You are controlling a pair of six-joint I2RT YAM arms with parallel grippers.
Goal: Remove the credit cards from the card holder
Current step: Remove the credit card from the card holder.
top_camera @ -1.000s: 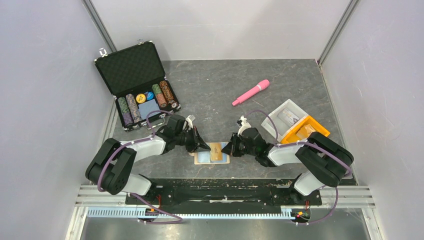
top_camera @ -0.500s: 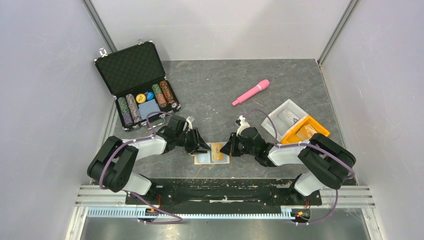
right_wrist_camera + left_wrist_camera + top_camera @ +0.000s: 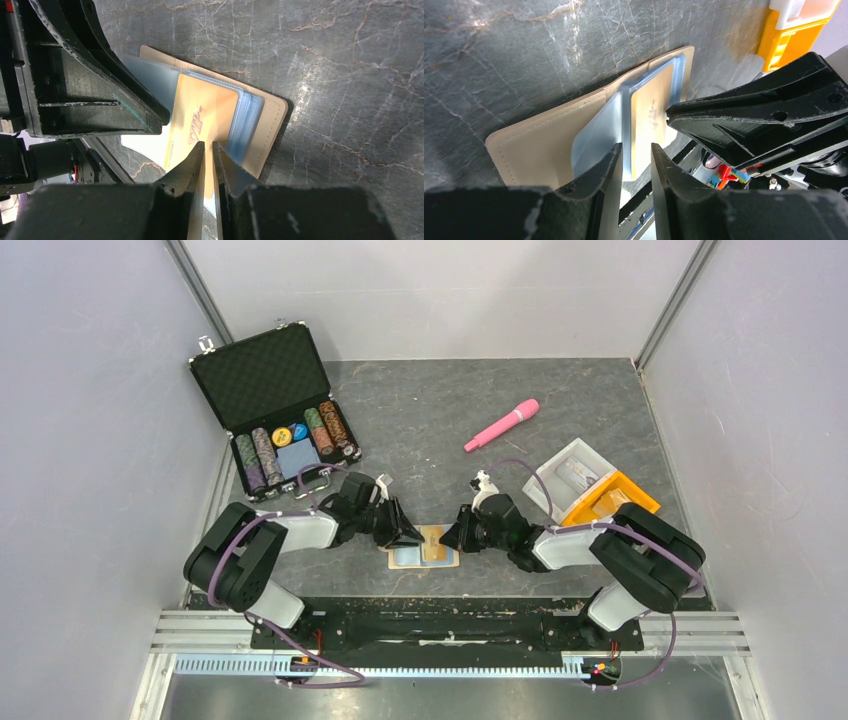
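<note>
The card holder [image 3: 408,557] lies open on the table between my two grippers, tan outside [image 3: 539,145] with pale blue sleeves. A gold credit card [image 3: 434,543] printed "VIP" [image 3: 200,110] rests on the blue sleeves, partly slid out toward the near edge. My left gripper [image 3: 405,535] is open, its jaws [image 3: 635,155] straddling the edge of the blue sleeve and card without pinching it. My right gripper [image 3: 452,537] faces it from the other side. Its jaws [image 3: 208,147] are parted by a narrow slit over the card's near edge.
An open black case [image 3: 270,410] of poker chips stands at the back left. A pink pen-like tool [image 3: 502,425] lies mid-table. A clear tray [image 3: 575,472] and an orange tray [image 3: 610,498] sit behind the right arm. Walls close in on both sides.
My left gripper has opened from shut. The right gripper's jaws have parted slightly. Both arms stay at the card holder, with the left arm shifted a little.
</note>
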